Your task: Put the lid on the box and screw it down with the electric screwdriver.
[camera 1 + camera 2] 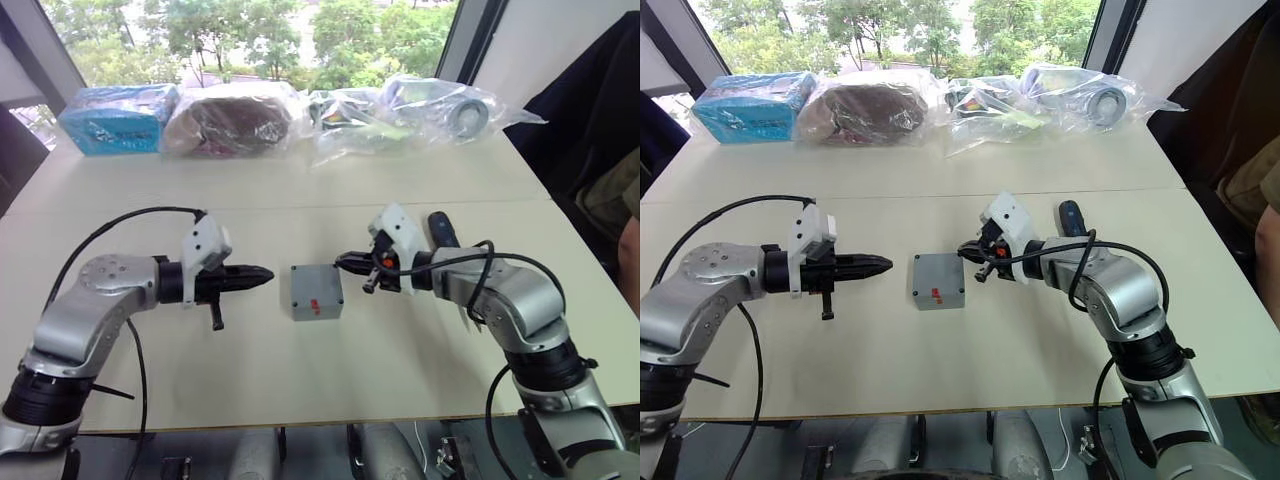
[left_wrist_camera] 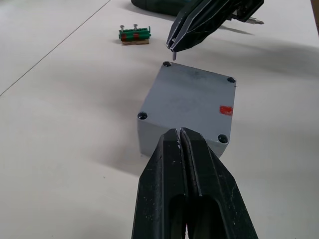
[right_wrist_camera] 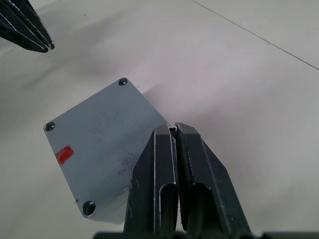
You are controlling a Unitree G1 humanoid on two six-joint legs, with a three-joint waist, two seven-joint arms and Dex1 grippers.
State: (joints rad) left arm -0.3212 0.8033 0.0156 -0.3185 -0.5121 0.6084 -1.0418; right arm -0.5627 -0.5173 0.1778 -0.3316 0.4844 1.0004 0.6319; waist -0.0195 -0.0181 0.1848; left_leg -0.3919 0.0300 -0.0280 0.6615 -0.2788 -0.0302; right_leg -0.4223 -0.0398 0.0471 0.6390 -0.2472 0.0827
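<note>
Now, line by line:
Left gripper: fingers pressed together with nothing between them, tips hovering just short of the near edge of the lid, not touching it.
Right gripper: fingers closed on a tiny screw, which pokes out of the tips right over one corner hole of the lid.
Lid: sits flush on the box, between the two sets of tips; red mark on top near the middle of one edge; four corner holes visible and dark, whether any holds a screw I cannot tell.
Box: directly under the lid, standing flat on the table, its grey side wall showing below the left tips.
Electric screwdriver: lies on the table behind the right gripper's wrist, well apart from the box, partly hidden by the arm.
Screw holder: small green-and-red block with two screws upright in it, beyond the box, beside the right tips.
Far edge of table: blue carton and several clear plastic bags in a row.
</note>
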